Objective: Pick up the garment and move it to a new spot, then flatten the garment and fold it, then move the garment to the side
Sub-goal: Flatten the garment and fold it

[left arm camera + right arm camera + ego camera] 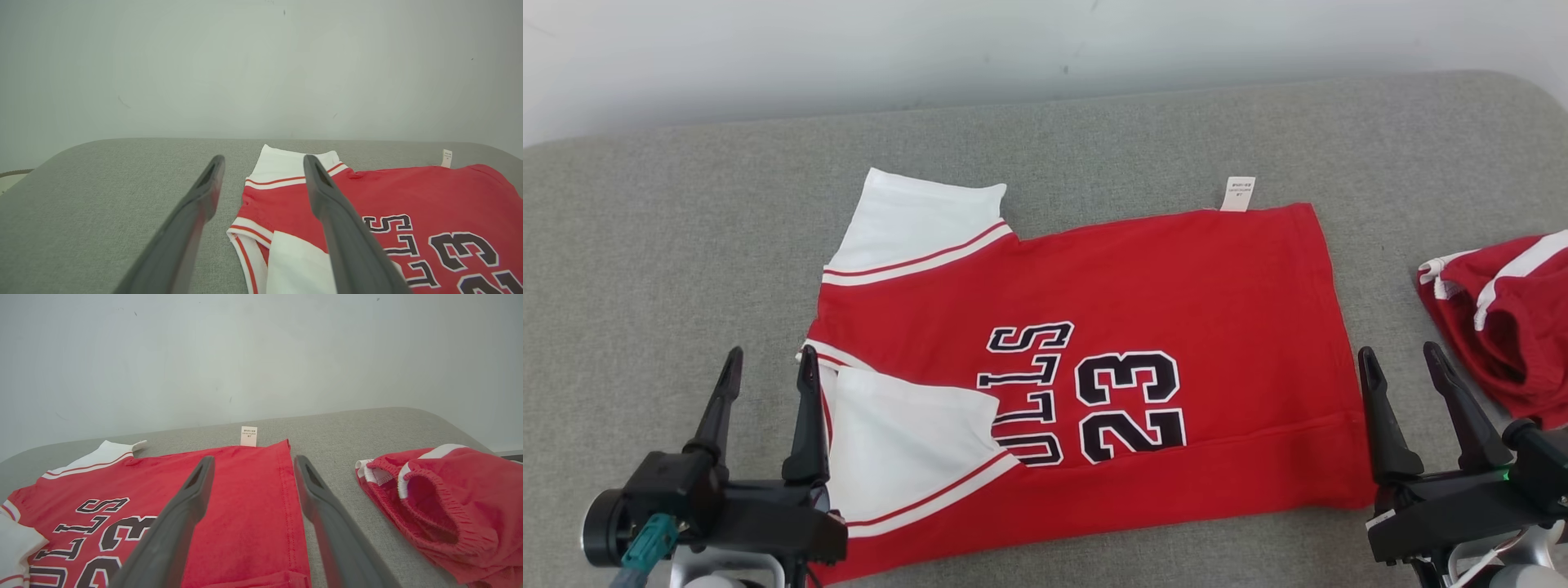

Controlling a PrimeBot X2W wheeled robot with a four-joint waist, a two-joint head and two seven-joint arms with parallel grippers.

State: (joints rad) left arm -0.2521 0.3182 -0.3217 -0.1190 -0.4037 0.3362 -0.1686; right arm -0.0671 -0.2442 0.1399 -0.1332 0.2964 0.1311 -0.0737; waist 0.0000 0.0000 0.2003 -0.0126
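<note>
The garment is a red jersey with white sleeves and the number 23, lying flat on the grey surface with its near edge folded over and a white tag at its far edge. It also shows as the garment and the garment in the wrist views. My left gripper stands open at the jersey's left edge beside the white sleeve, holding nothing. My right gripper stands open just off the jersey's right hem, also with nothing between its fingers.
Red shorts with white stripes lie crumpled at the right edge of the grey padded surface, close to my right gripper; the red shorts show again in the right wrist view. A pale wall runs behind the surface.
</note>
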